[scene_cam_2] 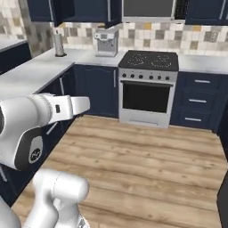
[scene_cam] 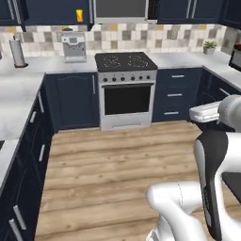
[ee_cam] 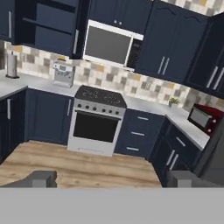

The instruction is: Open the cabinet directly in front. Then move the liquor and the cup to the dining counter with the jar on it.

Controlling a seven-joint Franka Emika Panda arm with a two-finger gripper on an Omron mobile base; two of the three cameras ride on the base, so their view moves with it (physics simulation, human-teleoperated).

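Note:
The cabinet (ee_cam: 48, 26) hangs at the upper left over the coffee machine, and its dark shelves show inside, so it stands open. It also runs along the top edge of the left base view as the cabinet (scene_cam: 52, 12). The yellow cup (scene_cam: 79, 15) stands on its lowest shelf near the right side. The liquor, the dining counter and the jar are out of view. My gripper (ee_cam: 111, 179) is open with nothing between its fingertips (ee_cam: 40, 178), out in the middle of the room, far from the cabinet and pointing toward the stove.
A stove (scene_cam: 126, 89) stands at the back wall with a microwave (ee_cam: 109, 43) above it. A coffee machine (scene_cam: 74, 46) and a paper towel roll (scene_cam: 18, 52) sit on the marble worktop (scene_cam: 19, 94). Wooden floor (scene_cam: 117, 160) lies ahead. A red toaster oven (ee_cam: 202, 118) sits right.

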